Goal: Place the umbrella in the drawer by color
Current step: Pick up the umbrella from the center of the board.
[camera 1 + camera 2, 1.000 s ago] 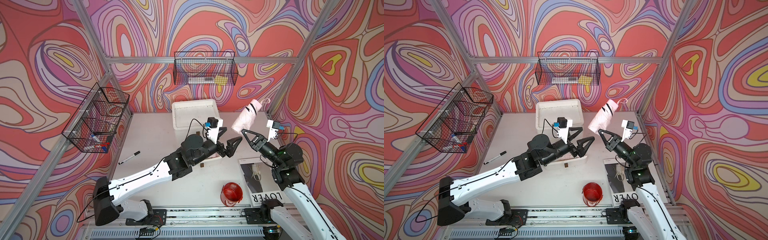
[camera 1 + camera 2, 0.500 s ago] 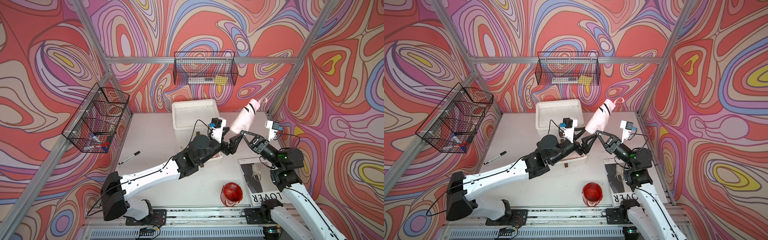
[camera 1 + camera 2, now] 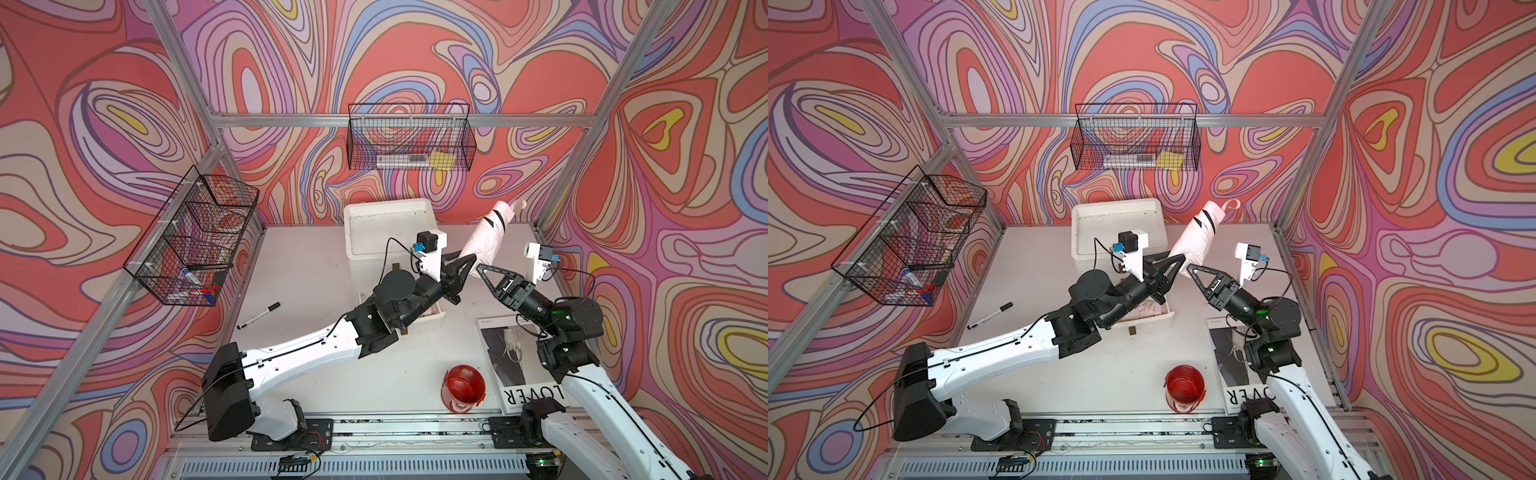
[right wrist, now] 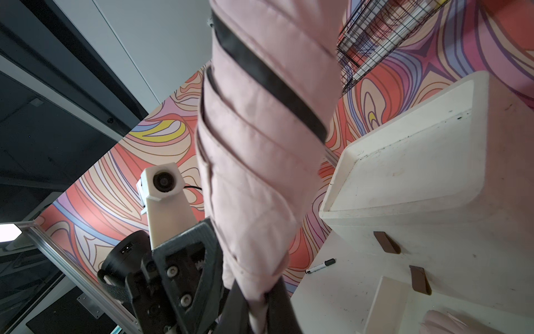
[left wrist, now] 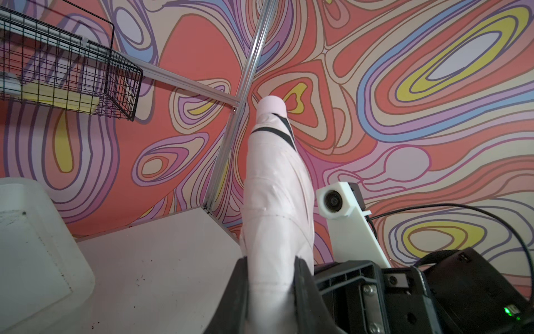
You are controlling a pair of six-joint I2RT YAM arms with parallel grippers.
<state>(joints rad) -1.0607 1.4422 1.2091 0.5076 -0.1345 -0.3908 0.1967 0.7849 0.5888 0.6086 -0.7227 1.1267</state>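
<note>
A folded pink umbrella (image 3: 488, 235) with a black strap slants up in the air to the right of the white drawer unit (image 3: 388, 237); both top views show it (image 3: 1196, 237). My right gripper (image 3: 482, 268) is shut on its lower end, seen up close in the right wrist view (image 4: 257, 289). My left gripper (image 3: 471, 262) is shut on the umbrella (image 5: 274, 202) just beside it, its jaws pressing the fabric (image 5: 271, 263). The unit's low drawer (image 3: 1154, 311) stands pulled open under my left arm, with something pink inside.
A red cup (image 3: 463, 388) and a magazine (image 3: 515, 365) lie front right. A black-capped marker (image 3: 258, 316) lies at the left. Wire baskets hang on the left wall (image 3: 195, 245) and the back wall (image 3: 409, 143).
My left arm stayed close by the umbrella and its jaws went from open to shut on it. The right gripper kept its hold and shifted a little towards the left arm.
</note>
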